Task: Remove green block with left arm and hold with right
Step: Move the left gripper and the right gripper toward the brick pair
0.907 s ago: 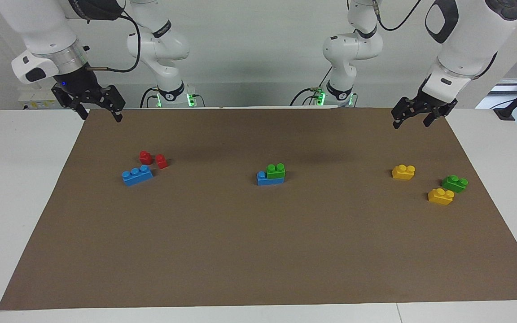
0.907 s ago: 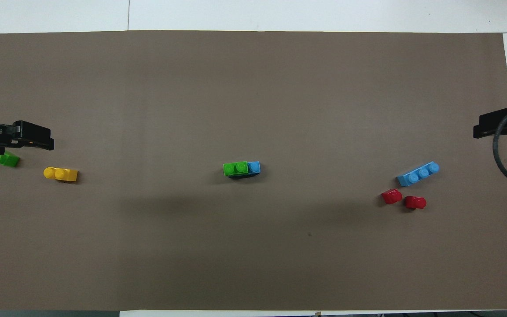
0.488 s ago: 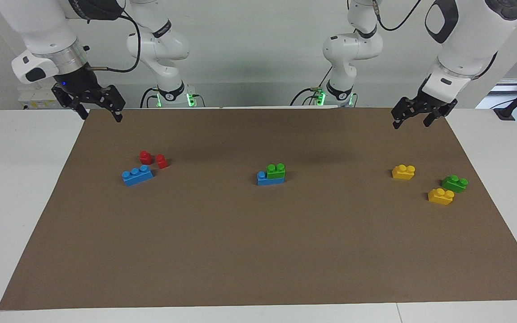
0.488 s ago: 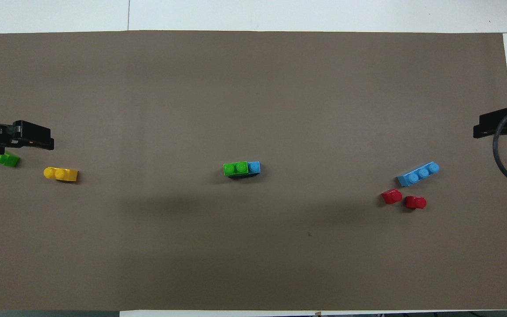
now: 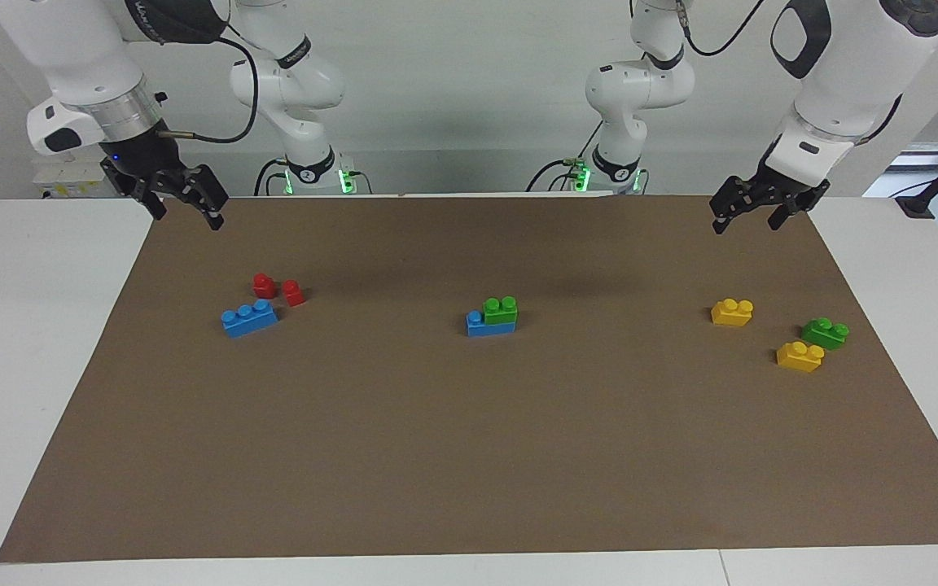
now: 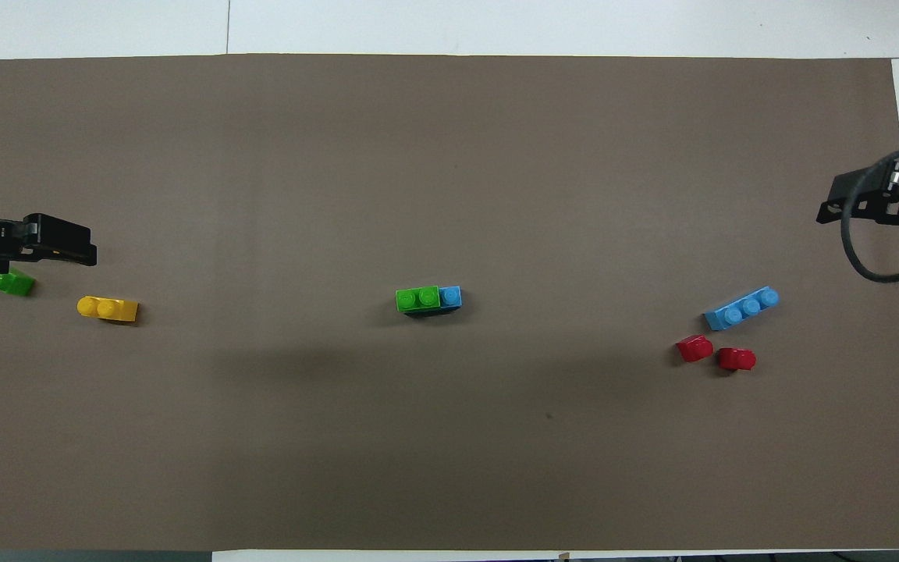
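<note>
A green block [image 5: 501, 310] with two studs sits pressed onto a blue brick [image 5: 481, 327] at the middle of the brown mat; from above the green block [image 6: 417, 299] covers most of the blue brick [image 6: 450, 296]. My left gripper [image 5: 746, 215] hangs open and empty over the mat's edge nearest the robots, at the left arm's end. My right gripper [image 5: 186, 210], under its silver wrist ring, hangs open and empty over the mat's corner at the right arm's end. Neither gripper is near the stacked pair.
A second green brick [image 5: 825, 333] and two yellow bricks [image 5: 732, 312] [image 5: 799, 356] lie at the left arm's end. A long blue brick [image 5: 249, 317] and two red pieces [image 5: 264, 285] [image 5: 293, 292] lie at the right arm's end. White table [image 5: 29, 366] surrounds the mat.
The right gripper has shifted and turned slightly, edging in over the mat. The left arm and all the bricks have stayed put.
</note>
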